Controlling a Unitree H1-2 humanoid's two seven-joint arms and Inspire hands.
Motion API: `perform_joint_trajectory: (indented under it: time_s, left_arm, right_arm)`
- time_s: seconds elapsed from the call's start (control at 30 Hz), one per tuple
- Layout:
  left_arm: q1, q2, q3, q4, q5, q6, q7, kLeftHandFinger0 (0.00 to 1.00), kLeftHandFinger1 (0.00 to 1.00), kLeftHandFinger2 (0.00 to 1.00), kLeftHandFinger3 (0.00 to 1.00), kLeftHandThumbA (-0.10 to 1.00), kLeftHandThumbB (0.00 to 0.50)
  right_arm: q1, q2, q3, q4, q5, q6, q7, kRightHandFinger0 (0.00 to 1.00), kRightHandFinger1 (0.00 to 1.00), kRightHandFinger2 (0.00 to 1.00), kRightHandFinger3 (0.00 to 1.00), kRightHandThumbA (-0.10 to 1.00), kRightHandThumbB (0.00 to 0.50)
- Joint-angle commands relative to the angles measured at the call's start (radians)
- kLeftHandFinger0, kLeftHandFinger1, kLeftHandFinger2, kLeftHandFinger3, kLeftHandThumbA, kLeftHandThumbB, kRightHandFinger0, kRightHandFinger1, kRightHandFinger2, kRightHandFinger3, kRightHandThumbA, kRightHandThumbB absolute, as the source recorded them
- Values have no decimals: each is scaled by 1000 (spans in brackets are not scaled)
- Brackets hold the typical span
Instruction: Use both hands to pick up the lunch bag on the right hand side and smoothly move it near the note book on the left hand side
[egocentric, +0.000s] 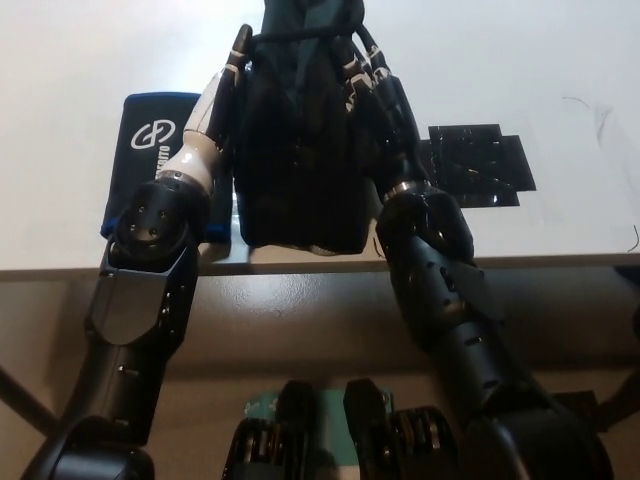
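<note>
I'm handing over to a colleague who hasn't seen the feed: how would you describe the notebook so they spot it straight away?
On the white table, look at the left part near the front edge, just left of the dark lunch bag held between the left hand and right hand. The notebook lies flat there, partly hidden by the left arm. It alone has a blue border and a white logo with lettering.
</note>
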Motion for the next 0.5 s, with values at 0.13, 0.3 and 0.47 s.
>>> perform_joint_trajectory:
  time_s: [0.13,0.3,0.47]
  left_arm:
    - [-33,15,9,-48,-5,-39,-6,1000,1000,1000,1000,1000,373]
    - [-30,21,5,-55,3,-26,-3,1000,1000,1000,1000,1000,367]
    - [-28,28,2,-51,7,-26,-5,1000,1000,1000,1000,1000,370]
  right_arm:
    - [-93,47,11,34,-13,-10,46,1000,1000,1000,1000,1000,361]
    - [-98,40,-3,56,6,-13,68,1000,1000,1000,1000,1000,365]
    - [-91,19,17,65,-42,-55,47,1000,1000,1000,1000,1000,371]
